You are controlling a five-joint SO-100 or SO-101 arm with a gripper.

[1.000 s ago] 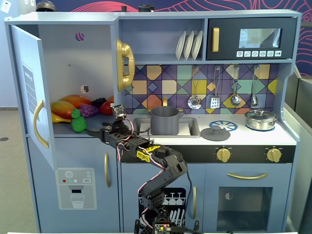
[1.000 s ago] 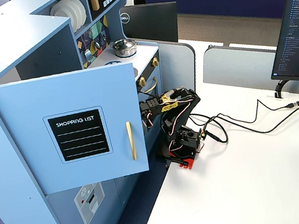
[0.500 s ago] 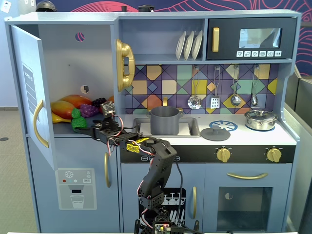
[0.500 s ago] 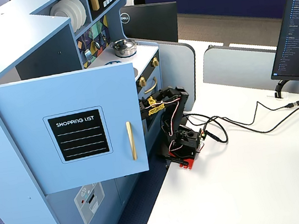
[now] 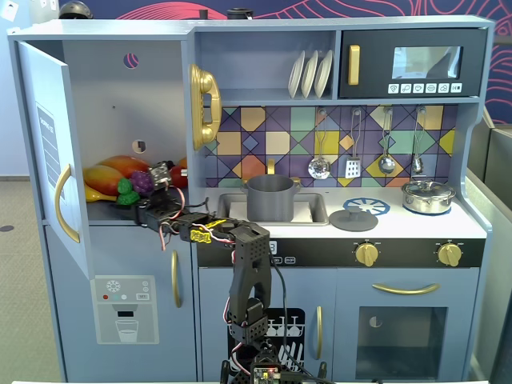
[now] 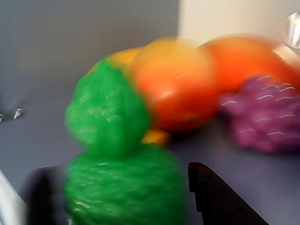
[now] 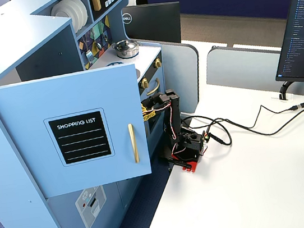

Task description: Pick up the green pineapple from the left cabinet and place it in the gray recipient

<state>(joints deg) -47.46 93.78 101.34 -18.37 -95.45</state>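
Note:
The green pineapple lies on the shelf of the left cabinet, whose door stands open. In the wrist view the pineapple fills the space between my two dark fingers, tuft pointing away. My gripper reaches into the cabinet and is open around the pineapple's body, with a thin gap at the right finger. The gray recipient stands in the sink to the right. In the side fixed view the open door hides the gripper and the pineapple.
A purple grape bunch and orange-yellow fruits lie just behind the pineapple. A gold phone handle hangs on the cabinet's right wall. A steel lidded pot and a loose gray lid sit on the counter.

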